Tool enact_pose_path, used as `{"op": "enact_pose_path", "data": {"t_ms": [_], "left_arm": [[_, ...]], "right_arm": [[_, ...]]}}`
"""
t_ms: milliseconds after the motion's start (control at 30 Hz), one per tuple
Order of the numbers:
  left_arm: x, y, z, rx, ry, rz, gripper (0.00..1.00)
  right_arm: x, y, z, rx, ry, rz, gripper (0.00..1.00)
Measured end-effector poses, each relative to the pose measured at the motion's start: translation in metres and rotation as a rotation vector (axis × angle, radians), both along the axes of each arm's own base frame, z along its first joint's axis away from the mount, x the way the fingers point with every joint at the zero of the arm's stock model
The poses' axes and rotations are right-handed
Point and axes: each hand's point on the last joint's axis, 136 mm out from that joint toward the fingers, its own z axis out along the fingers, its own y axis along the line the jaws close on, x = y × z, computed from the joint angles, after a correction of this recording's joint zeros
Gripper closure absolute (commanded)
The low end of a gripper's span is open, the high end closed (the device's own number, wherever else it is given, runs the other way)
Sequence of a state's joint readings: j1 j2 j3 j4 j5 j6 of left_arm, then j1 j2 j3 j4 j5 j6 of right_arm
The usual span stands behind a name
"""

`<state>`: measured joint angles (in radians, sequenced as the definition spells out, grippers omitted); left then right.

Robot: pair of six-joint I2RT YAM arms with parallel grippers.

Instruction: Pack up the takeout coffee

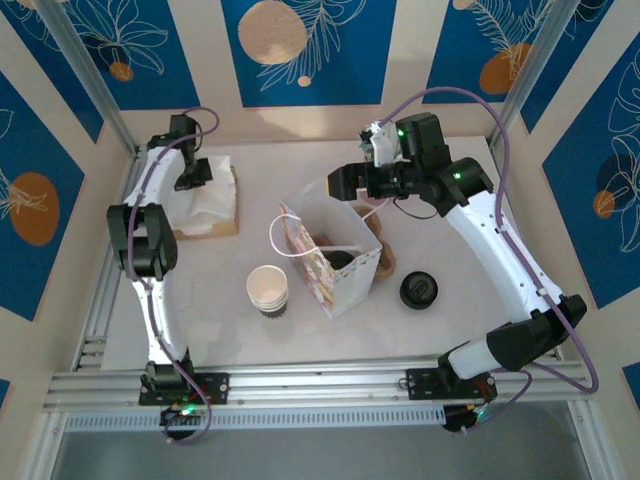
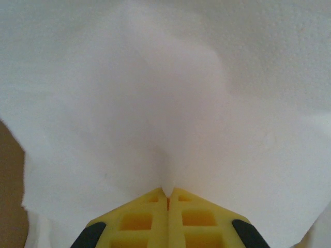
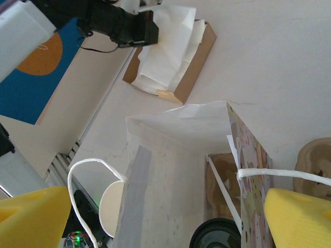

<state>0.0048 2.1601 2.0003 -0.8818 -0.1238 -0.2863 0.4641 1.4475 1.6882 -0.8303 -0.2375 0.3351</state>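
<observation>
Black-lidded takeout coffee [image 1: 341, 262], seen inside the open paper bag [image 1: 350, 287] at the table's centre. Above the bag's mouth hangs the right gripper [image 3: 165, 206], fingers spread wide. At far left, the left gripper [image 2: 168, 194], jaws pressed together, pinches a white napkin [image 2: 155, 103] in the cardboard box [image 1: 212, 230].

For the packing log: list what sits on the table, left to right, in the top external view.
napkin box → stack of paper cups → paper bag → black lid
</observation>
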Motion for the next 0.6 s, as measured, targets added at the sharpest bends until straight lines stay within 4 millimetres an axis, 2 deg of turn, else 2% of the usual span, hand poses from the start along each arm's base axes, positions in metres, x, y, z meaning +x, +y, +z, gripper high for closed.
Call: {"op": "enact_pose_path", "data": {"t_ms": [167,433,600], "left_arm": [[-0.004,-0.006,0.049,-0.039,-0.101,-0.014,1.0],[-0.014,-0.021,0.099,-0.121,-0.201,-0.041,1.0],[-0.026,-0.032,0.138,-0.182,-0.279,-0.066,1.0]], "right_arm": [[-0.004,0.005,0.001,0.013,0.011,0.017,0.04],[-0.012,0.013,0.004,0.031,0.023,0.042,0.04],[-0.012,0.014,0.006,0.037,0.023,0.039,0.04]]}}
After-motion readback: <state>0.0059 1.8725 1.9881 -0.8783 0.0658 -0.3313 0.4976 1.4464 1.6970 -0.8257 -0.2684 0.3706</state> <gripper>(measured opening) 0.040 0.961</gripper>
